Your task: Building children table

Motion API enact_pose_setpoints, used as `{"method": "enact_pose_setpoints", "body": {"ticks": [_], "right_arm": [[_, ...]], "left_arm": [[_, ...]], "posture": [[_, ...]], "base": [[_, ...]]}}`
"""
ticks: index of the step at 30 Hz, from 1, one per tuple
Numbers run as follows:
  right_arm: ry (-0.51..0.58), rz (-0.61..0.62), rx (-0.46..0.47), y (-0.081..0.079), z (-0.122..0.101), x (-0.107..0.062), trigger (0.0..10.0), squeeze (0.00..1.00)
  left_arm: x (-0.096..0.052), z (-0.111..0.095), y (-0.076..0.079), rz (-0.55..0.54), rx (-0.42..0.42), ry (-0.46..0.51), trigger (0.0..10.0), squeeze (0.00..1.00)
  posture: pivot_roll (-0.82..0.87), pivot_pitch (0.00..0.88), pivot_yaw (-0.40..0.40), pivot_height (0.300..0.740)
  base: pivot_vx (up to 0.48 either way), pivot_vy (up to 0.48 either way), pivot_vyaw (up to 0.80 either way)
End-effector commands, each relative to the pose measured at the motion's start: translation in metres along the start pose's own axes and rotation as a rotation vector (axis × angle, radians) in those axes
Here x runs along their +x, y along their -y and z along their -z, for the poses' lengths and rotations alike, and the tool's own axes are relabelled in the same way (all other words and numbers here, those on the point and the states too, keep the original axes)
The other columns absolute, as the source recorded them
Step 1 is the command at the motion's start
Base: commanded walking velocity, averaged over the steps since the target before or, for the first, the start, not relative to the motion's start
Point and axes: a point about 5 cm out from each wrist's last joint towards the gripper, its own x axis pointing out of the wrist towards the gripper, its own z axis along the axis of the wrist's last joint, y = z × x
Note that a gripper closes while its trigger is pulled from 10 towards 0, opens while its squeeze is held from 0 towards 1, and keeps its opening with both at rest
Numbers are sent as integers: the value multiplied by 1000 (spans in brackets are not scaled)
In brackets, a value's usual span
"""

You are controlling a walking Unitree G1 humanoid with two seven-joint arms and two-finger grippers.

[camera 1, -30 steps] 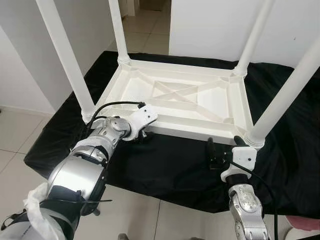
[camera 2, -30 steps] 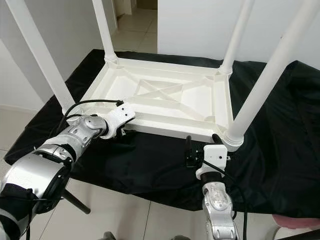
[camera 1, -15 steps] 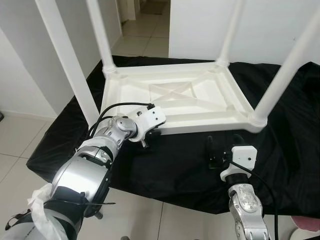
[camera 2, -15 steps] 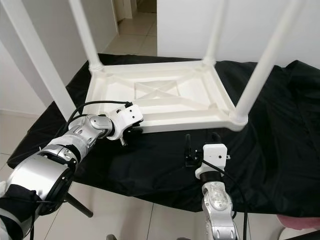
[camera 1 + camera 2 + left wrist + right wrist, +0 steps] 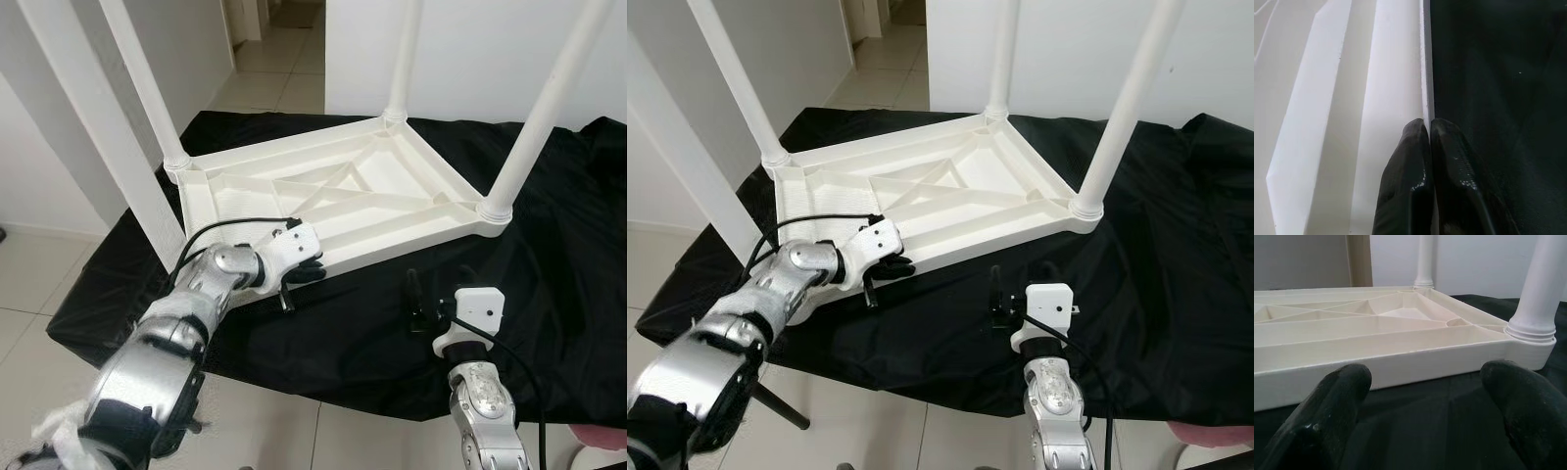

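Since the earlier frames the upturned white table point(image 5: 333, 196) has been swung round on the black cloth point(image 5: 372, 323), so that its near-right corner leg point(image 5: 534, 122) now stands farther from the right gripper point(image 5: 438, 294). The table's near rim is pinched between the closed fingers point(image 5: 1410, 181) of the left gripper point(image 5: 299, 279), with the cloth just beside them. The right gripper is held spread wide, touching nothing, the rim lying just ahead of it.
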Motion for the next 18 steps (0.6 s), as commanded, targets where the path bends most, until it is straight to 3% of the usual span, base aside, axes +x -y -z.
{"method": "enact_pose_setpoints", "body": {"ticks": [1,2,3,5,6,9,10,15,16,17,18], "right_arm": [[-6,2,10,-4,1,2,10000,0],[-6,2,10,-4,1,2,10000,0],[-2,10,12,-4,0,4,10000,0],[2,19,11,-4,0,7,10000,0],[8,35,11,-5,-1,13,10000,0],[11,42,12,-5,-2,15,10000,0],[18,56,14,-4,-3,19,10000,0],[22,66,16,-3,-4,21,10000,0],[28,77,19,-3,-6,25,10000,0],[33,86,22,-2,-7,29,10000,0],[33,86,22,-2,-7,29,10000,0]], "left_arm": [[9,18,27,107,-75,-17,902,0],[9,18,27,107,-75,-17,902,0],[11,13,27,88,-89,27,10000,0],[11,7,26,68,-94,78,10000,0],[11,-2,23,36,-159,149,10000,0],[10,-5,22,30,-157,172,10000,0],[7,-9,20,23,-191,210,10000,1000],[4,-11,19,21,-210,235,10000,1000],[-3,-15,16,-5,-206,266,10000,1000],[-13,-17,15,-41,-195,293,10000,67],[-13,-17,15,-41,-195,293,10000,67]], "posture": [[-102,15,86,740],[-102,15,86,740],[-97,13,84,740],[-92,12,80,740],[-89,12,76,740],[-88,12,76,740],[-80,15,70,740],[-77,16,70,740],[-70,19,65,740],[-60,21,51,740],[-60,21,51,740]], "base": [[0,0,0],[0,0,0],[0,0,0],[0,0,0],[0,0,0],[0,0,0],[0,0,0],[0,0,0],[0,0,0],[0,0,0],[0,0,0]]}}
